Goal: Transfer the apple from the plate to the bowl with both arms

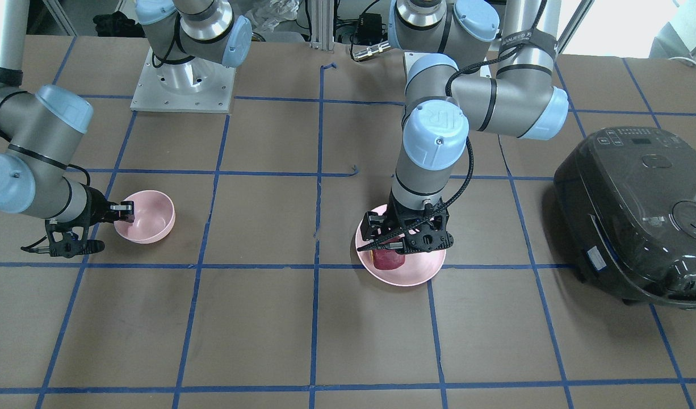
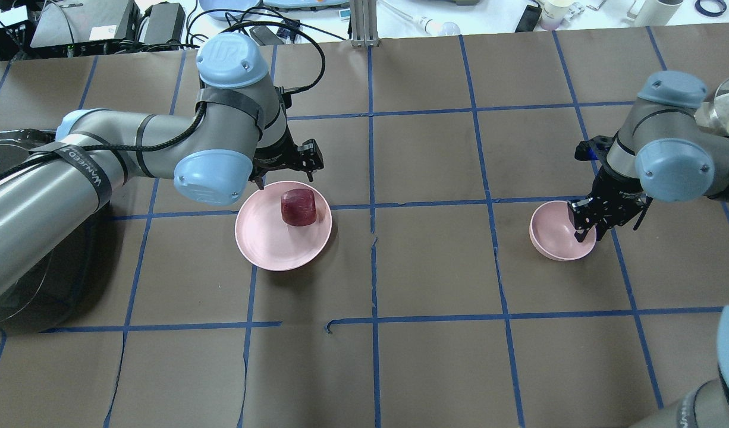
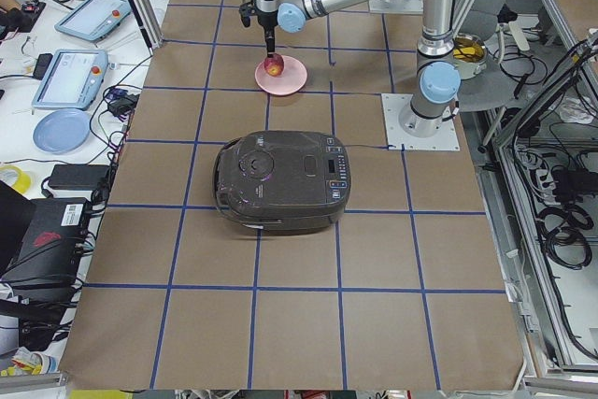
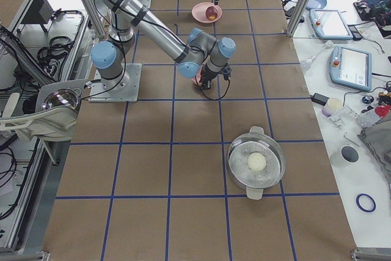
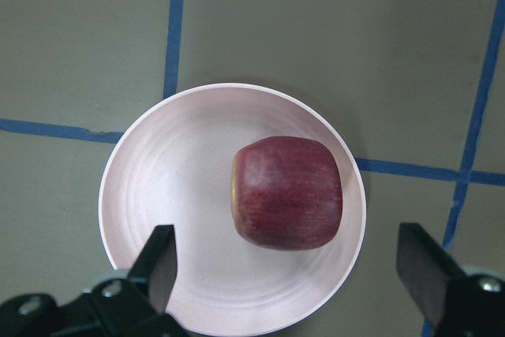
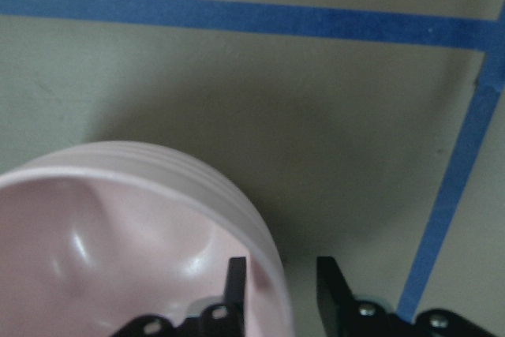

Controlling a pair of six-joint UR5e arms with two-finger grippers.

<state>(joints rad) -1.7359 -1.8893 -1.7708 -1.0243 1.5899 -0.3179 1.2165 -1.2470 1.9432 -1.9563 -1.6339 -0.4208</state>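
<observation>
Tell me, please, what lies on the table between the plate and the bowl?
Nothing stands between the plate and the bowl. The overhead view shows only bare table crossed by blue tape.
</observation>
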